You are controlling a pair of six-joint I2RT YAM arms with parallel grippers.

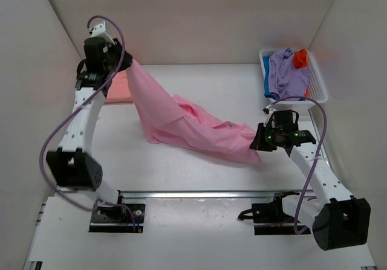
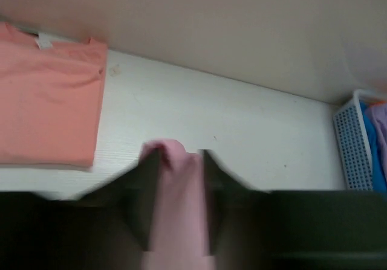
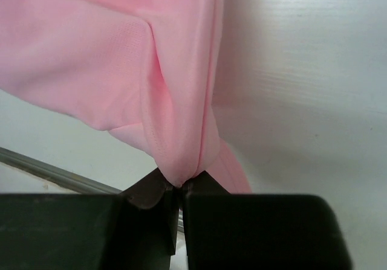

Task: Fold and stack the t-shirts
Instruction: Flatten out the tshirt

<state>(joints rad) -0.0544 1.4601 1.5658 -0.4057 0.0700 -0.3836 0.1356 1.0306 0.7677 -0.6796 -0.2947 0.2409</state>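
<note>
Pink t-shirt [image 1: 187, 125] stretches across the middle of the top view, its upper-left end pinched in the left gripper [image 2: 179, 161] and its lower-right end clamped in the right gripper [image 3: 178, 185]. Left wrist view is blurry, with dark fingers smeared around the cloth. Folded salmon-peach shirt [image 2: 48, 95] runs off the left edge there, and the basket [image 1: 318, 89] at upper right half-hides a bunched lavender shirt [image 1: 283, 70].

The top camera sits high behind both arms [image 1: 78, 125] and looks down on the whole tabletop [image 1: 242, 89]. The left wrist camera rides behind the left pincer [image 2: 179, 156], up in the air, looking across to the back wall [image 2: 211, 22]. The right wrist camera is low, very close behind the right pincer [image 3: 179, 184]. All three see the pink shirt [image 1: 181, 122]; top and left also share the basket [image 2: 351, 143] and peach shirt [image 2: 48, 101].
</note>
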